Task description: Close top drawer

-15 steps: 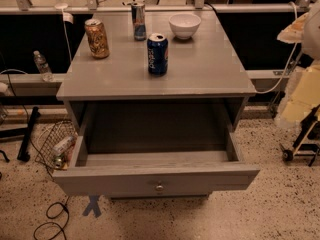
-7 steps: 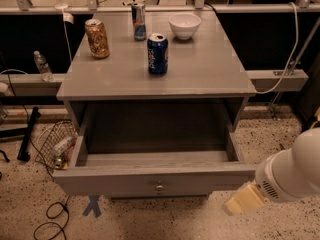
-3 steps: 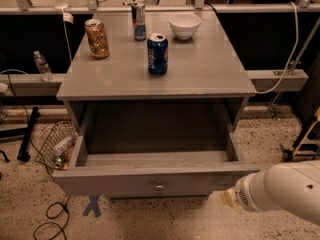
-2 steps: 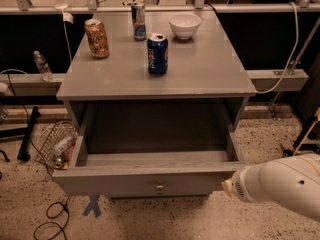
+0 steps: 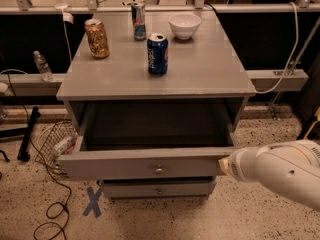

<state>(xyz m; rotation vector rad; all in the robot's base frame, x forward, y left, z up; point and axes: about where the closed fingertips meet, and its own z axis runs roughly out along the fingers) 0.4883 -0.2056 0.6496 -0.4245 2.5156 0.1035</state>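
1. Noting the top drawer [image 5: 120, 167] hanging pulled well out of the cabinet [image 5: 200, 71], knob [image 5: 159, 170] facing the camera.
2. Finding the gripper [image 5: 224, 167] sitting at the right end of the drawer front, touching or just beside it; cannot tell whether spread or pressed together.
3. Recording a blue can [image 5: 157, 54], gold can [image 5: 97, 38], slim can [image 5: 139, 21] and white bowl [image 5: 184, 25] standing on the cabinet top.
4. Seeing a lower drawer [image 5: 159, 189] sitting pushed in beneath.

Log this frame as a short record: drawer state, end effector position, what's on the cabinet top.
top drawer: pulled out, open, knob facing camera
end effector: at the right end of the drawer front, arm entering from the right
cabinet top: Pepsi can, gold can, slim can, white bowl, all upright
lower drawer: shut
task status: not yet closed
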